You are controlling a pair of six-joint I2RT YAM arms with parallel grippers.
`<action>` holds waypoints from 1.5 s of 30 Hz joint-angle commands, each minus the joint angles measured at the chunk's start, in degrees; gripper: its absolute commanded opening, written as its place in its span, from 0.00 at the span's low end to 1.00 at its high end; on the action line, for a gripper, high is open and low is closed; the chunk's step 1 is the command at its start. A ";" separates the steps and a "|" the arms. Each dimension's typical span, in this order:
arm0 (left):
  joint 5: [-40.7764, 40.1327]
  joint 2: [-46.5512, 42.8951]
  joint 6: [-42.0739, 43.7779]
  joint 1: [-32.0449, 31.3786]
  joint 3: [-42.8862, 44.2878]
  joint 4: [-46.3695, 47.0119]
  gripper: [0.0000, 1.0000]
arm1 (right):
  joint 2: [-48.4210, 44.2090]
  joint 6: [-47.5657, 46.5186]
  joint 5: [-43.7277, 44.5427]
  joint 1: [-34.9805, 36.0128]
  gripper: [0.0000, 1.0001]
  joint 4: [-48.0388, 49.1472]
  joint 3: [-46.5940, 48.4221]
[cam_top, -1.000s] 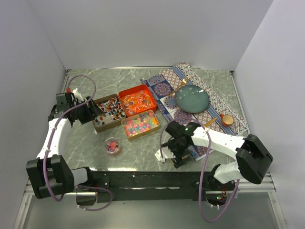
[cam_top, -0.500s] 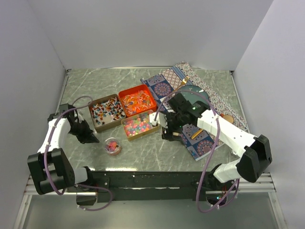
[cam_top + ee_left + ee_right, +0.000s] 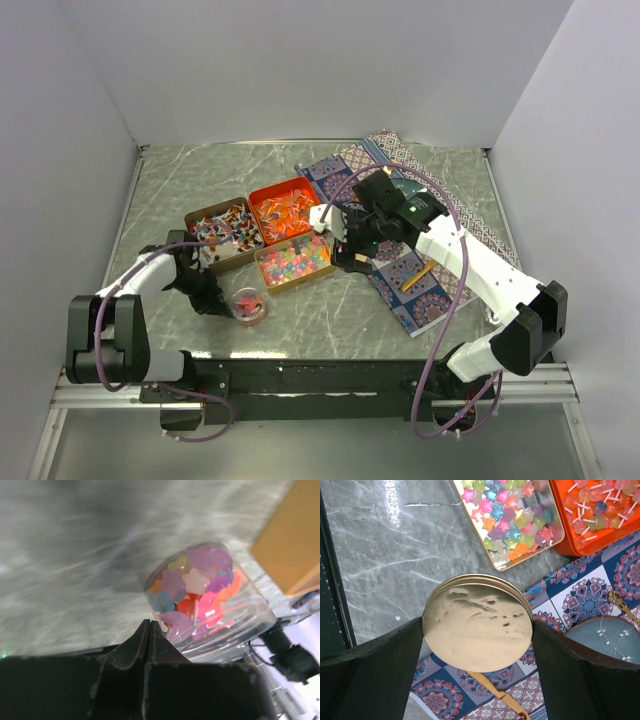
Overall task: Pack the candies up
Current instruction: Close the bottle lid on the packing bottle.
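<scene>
Clamps the gold lid (image 3: 477,622) between right fingers (image 3: 380,655); rests left fingers (image 3: 135,645), pressed together, beside the candies (image 3: 197,592) in the jar (image 3: 250,625) on the worktop (image 3: 330,320). Risks tipping the seemingly unbraced jar when capping.

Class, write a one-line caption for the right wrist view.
Right gripper holding a round gold lid over the marble table, star candies beyond.

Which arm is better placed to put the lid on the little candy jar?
Right. The right fingers grip the gold lid flat, over the edge of the patterned mat. The left fingers are shut and empty, low beside the candy jar.
</scene>
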 commanded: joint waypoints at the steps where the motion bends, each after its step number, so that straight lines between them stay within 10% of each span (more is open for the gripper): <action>1: 3.19 2.17 -2.22 -4.35 3.64 8.64 0.01 | -1.09 1.65 0.91 -0.40 0.78 -0.14 0.31; 32: 6.62 11.15 -3.28 -24.92 13.39 19.48 0.01 | -3.99 0.86 -0.76 9.78 0.77 0.21 -8.66; 36: 6.88 6.32 2.16 -20.28 15.86 7.81 0.42 | -1.37 1.21 -0.76 15.32 0.77 3.19 -8.49; 45: 18.47 -6.43 9.73 -7.97 17.88 -1.99 0.67 | 10.23 -1.59 1.70 25.43 0.78 10.94 -2.60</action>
